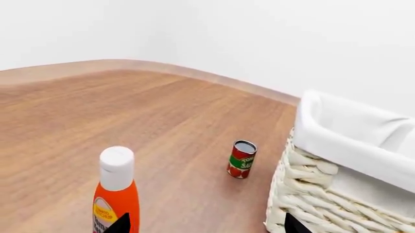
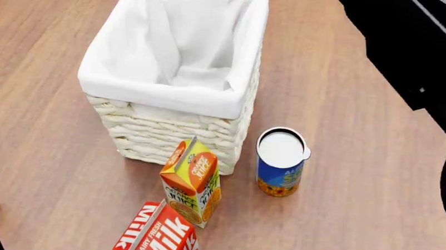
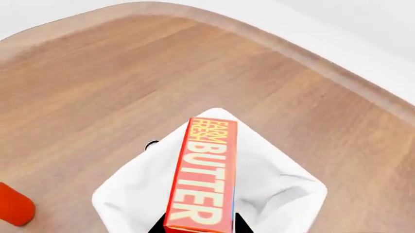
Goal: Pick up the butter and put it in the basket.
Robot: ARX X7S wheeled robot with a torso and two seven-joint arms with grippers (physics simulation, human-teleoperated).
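Note:
The butter, a slim red box with pale "BUTTER" lettering, is held in my right gripper, whose dark fingers are shut on its near end. It hangs over the open mouth of the basket, above the white liner. The basket is a tall white wicker one with cloth folded over its rim; the butter does not show in the head view. My left gripper is open with nothing between its fingertips, low beside the basket.
An orange bottle with a white cap stands just ahead of my left gripper, and a tomato sauce can stands beyond it. In front of the basket are an orange juice carton, a milk carton and a blue can.

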